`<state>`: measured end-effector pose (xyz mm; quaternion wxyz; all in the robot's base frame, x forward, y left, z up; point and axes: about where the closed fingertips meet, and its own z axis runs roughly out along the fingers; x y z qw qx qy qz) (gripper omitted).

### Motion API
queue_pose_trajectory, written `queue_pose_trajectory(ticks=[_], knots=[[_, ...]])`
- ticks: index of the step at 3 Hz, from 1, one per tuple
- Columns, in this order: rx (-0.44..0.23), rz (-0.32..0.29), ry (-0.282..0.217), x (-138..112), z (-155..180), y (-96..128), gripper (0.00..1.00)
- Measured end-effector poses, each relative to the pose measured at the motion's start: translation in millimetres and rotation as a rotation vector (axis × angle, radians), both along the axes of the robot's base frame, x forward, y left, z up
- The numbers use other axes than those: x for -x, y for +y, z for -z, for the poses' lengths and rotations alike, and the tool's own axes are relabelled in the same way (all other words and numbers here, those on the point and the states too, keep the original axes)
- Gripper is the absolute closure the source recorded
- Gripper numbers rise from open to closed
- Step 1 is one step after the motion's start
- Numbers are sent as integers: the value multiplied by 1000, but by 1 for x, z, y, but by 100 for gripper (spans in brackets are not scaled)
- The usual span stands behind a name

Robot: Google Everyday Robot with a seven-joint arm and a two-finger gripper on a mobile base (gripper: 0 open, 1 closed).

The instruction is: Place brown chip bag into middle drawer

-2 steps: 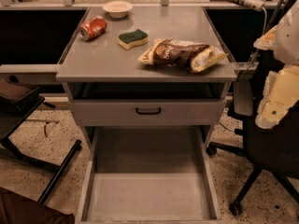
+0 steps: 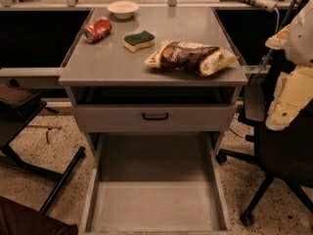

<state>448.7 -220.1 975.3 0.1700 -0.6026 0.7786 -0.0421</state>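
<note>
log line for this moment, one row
brown chip bag: on tabletop | middle drawer: open, empty | gripper: right of tabletop, clear of bag

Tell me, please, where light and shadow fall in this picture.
Camera view: warm light on the cabinet top around the brown chip bag; deep shadow in the gap under the top; the middle drawer is dimmer at the back; the gripper, at the right edge, is lit.

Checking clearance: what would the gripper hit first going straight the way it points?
The gripper, at the right edge, seems to point down; likely the black chair first, though depth is unclear.
</note>
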Motion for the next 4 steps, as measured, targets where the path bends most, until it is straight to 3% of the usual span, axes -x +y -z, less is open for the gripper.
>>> queue_pose_trajectory(ticks=[1,2,3,4], knots=[[25,-8,-60,-43,3,-12,0],[65,18,-113,-113,14,-28,0],[62,55,-125,-184,38,-36,0],[62,55,-125,-184,38,-36,0]])
